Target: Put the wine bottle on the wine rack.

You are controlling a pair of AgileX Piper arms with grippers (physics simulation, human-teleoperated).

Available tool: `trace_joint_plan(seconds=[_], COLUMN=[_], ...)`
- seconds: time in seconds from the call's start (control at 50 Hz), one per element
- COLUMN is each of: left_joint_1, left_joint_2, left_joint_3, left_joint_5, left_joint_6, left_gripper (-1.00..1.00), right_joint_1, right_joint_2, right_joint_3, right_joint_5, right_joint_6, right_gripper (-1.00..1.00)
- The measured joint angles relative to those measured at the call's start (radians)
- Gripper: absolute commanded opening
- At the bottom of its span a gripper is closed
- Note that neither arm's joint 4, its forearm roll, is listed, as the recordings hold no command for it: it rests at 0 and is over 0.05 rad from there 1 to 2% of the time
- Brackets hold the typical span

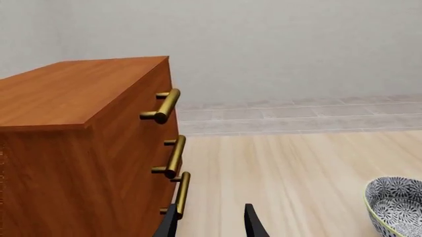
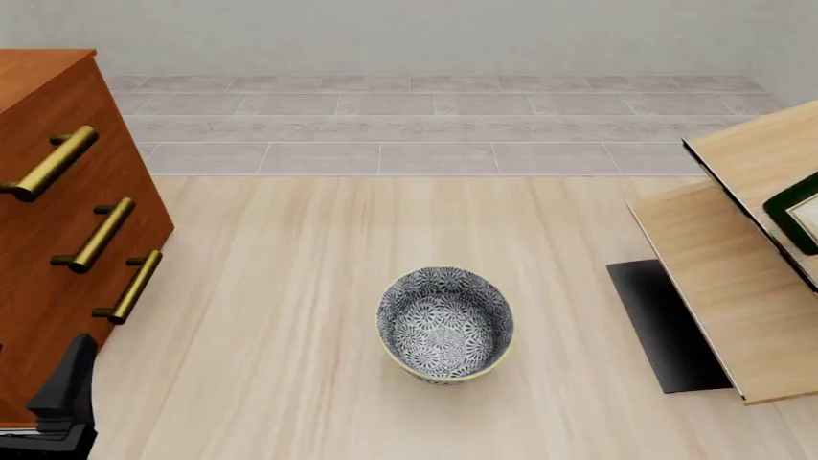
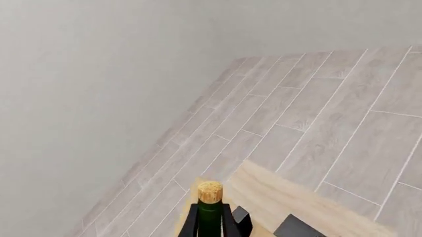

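In the right wrist view the wine bottle [image 3: 210, 193] shows as a dark green neck with a tan cork, and my right gripper [image 3: 209, 217] is shut on that neck, one dark finger on each side. Pale wood of the wine rack [image 3: 283, 200] lies just beyond it. In the front view the wine rack [image 2: 715, 278] stands at the right with slanted panels and a black base. A dark green piece with a white label, the wine bottle [image 2: 799, 213], sits against its upper panel at the picture's edge. My left gripper [image 1: 211, 222] is open with nothing in it, near the cabinet.
A reddish-brown drawer cabinet [image 2: 38, 220] with brass handles stands at the left, close to my left gripper [image 2: 71, 379]. A blue-white patterned bowl [image 2: 445, 324] sits mid-table. Grey tiled floor and a pale wall lie beyond the table's far edge.
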Motion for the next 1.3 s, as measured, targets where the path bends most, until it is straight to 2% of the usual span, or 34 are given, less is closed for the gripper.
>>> trace_joint_plan(seconds=[0.88, 1.3], left_joint_1=[0.004, 0.007], left_joint_2=[0.0, 0.0], left_joint_3=[0.0, 0.0], left_joint_5=[-0.001, 0.003], left_joint_6=[0.005, 0.004], left_gripper=[1.0, 1.0], right_joint_1=[-0.024, -0.035], right_joint_2=[0.068, 0.1], right_joint_3=[0.06, 0.047], right_joint_5=[-0.108, -0.1], right_joint_6=[0.05, 0.073], right_gripper=[-1.0, -1.0])
